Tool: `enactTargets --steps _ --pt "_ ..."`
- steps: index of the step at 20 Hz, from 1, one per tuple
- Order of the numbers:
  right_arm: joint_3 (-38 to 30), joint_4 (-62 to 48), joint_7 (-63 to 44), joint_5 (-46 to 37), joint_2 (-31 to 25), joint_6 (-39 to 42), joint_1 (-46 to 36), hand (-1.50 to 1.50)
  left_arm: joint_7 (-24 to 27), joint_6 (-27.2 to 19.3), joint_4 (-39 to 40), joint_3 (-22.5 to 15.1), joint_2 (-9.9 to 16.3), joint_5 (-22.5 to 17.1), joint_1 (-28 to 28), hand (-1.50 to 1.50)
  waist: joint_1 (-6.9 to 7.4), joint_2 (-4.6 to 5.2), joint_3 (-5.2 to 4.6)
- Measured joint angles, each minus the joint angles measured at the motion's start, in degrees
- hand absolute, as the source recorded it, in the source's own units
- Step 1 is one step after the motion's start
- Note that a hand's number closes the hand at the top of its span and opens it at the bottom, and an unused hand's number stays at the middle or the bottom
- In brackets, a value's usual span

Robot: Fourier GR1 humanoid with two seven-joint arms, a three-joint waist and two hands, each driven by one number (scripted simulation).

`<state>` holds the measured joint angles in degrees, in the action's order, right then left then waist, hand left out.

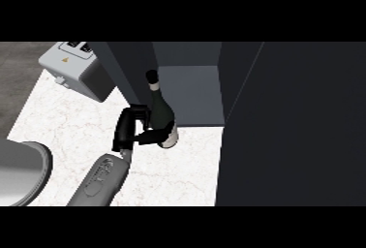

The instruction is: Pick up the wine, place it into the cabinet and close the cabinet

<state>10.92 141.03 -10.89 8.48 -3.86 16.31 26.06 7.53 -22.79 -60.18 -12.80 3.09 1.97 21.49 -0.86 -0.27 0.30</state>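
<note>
- A white marbled counter (64, 121) is seen, with darker grey floor beyond its far left edge.
- A grey toaster (77, 70) is set at the counter's far left corner.
- A grey rounded object (22, 172), possibly a bowl or sink, is cut off at the near left edge.
- A dark cabinet (190, 92) stands open at the counter's far side, its door (293, 126) swung out to the right.
- The wine (161, 111) is held tilted at the cabinet's front left edge, neck pointing inward.
- The left hand (132, 128) is curled round the bottle's lower body.
- The right hand is not shown.
</note>
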Motion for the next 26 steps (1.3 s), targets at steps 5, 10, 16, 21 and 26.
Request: enactTargets --steps 5,10,16,21,26 --pt "-0.70 -0.34 0.35 0.31 -0.05 0.71 -0.23 -1.50 -0.77 -5.10 1.43 -2.74 -0.33 -1.42 1.02 1.50 -0.26 -0.14 0.01" --pt "-1.14 -0.50 0.75 0.80 -0.10 1.54 -0.24 -1.50 -1.75 -10.37 2.82 -5.06 0.07 0.86 1.62 1.50 -0.74 -0.40 0.19" --pt "-0.73 -1.58 1.25 1.05 0.13 2.39 -0.97 -1.50 -2.37 -15.73 4.57 -6.94 0.30 3.35 2.19 1.50 -1.44 -0.58 0.49" --pt "-0.19 -2.21 1.90 1.35 0.53 3.05 -1.05 -1.50 -3.59 -19.15 5.30 -7.92 0.54 4.49 2.40 1.50 -2.15 -0.65 0.69" --pt "-0.49 -2.45 2.25 1.73 0.41 3.66 -0.70 -1.50 -4.30 -21.73 5.73 -7.81 0.22 5.08 2.49 1.50 -2.60 -0.62 0.81"
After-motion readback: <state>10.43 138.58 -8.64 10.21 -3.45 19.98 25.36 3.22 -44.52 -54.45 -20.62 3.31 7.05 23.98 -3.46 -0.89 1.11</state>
